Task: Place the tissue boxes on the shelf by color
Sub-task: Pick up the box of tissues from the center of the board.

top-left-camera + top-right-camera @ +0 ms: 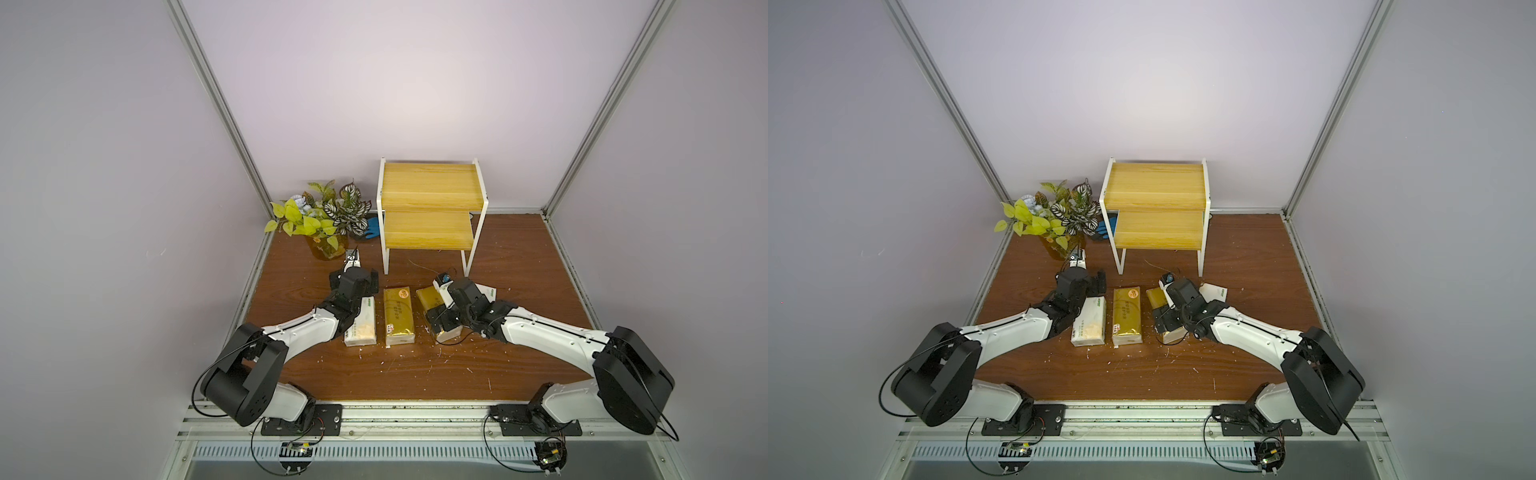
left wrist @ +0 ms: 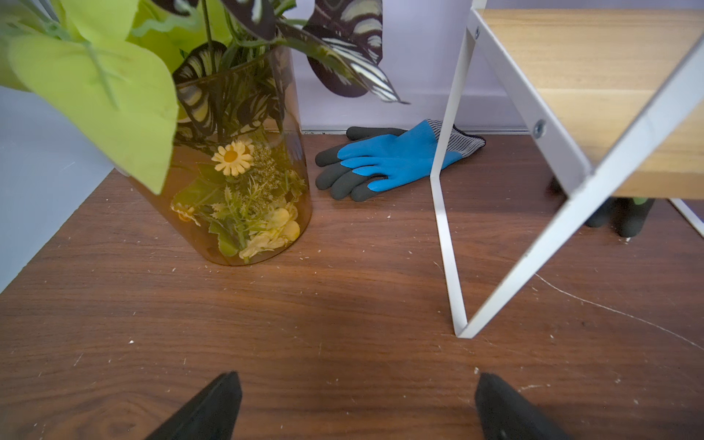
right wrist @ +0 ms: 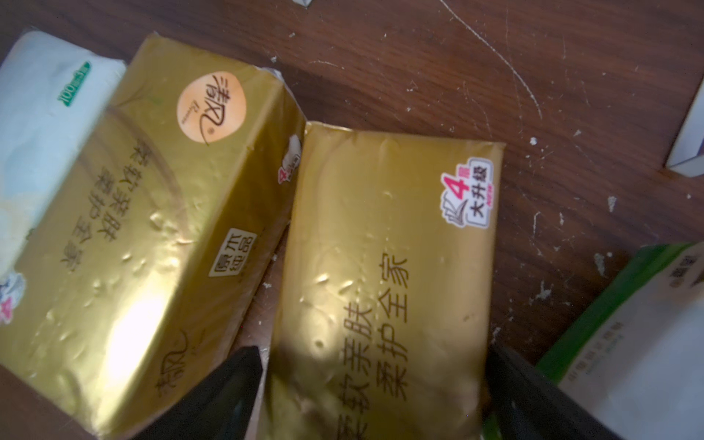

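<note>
On the tabletop (image 3: 571, 95), the right claw (image 3: 373, 350) stands wide astride a gold tissue pack (image 3: 384, 247), half hidden by the arm (image 1: 540, 332) from above. Meanwhile the left claw (image 2: 358, 377) gapes wide too.

Seen from the centre of the tabletop (image 1: 415, 374), the shelf (image 1: 430, 208) blocks 12 o'clock, and its two boards lie open from above. At 10 o'clock the potted plants (image 1: 320, 216) crowd in, with a blue glove (image 1: 371, 227) lying between them and the shelf. A free strip separates the shelf legs from the tissue packs (image 1: 399, 316). 6 o'clock is open.
</note>
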Available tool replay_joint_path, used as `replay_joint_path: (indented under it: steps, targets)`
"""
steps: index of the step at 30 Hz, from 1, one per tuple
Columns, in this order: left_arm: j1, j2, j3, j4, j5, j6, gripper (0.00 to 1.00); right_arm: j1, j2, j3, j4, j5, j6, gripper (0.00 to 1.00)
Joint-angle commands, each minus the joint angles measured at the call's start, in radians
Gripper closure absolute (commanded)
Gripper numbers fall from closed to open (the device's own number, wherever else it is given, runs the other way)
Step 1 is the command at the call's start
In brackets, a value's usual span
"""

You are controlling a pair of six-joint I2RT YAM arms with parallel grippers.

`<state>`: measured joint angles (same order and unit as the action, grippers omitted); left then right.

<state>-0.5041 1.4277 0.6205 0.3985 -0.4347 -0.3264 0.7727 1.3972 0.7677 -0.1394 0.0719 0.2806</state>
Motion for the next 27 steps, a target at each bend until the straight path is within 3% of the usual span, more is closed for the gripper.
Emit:
replay_joint_path:
  steps: [1,25,27]
  targets:
    - [-0.011,0.013,0.015,-0.013,0.017,-0.015,0.0,0.013,-0.01,0.031,-0.044,-0.003,0.012,0.01]
    - [-0.014,0.035,0.024,-0.039,0.017,-0.04,0.0,0.076,0.076,-0.026,-0.063,0.081,0.066,0.01]
    - [-0.014,0.038,0.031,-0.044,0.02,-0.037,0.0,0.076,0.068,-0.033,-0.065,0.089,0.072,0.08]
